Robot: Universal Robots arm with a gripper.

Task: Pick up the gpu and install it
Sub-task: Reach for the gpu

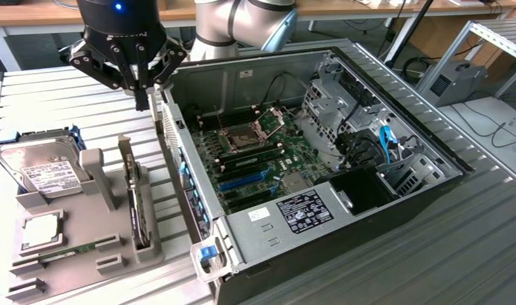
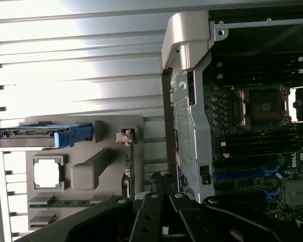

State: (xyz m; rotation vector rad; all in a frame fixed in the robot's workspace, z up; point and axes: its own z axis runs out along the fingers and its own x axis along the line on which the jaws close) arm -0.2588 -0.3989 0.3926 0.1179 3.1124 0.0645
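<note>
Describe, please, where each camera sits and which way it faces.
Exterior view: off the arm, raised, looking down on the open computer case and grey holder; the arm and shut gripper show at the top.
Wrist view: on the wrist, looking past the gripper's dark linkage toward the holder and the case's edge.
Both share the case, the holder, the gpu standing in it, and the hard drive.

Dark thin gpu (image 1: 138, 203) upright on edge, slotted in grey holder (image 1: 88, 216)
</note>
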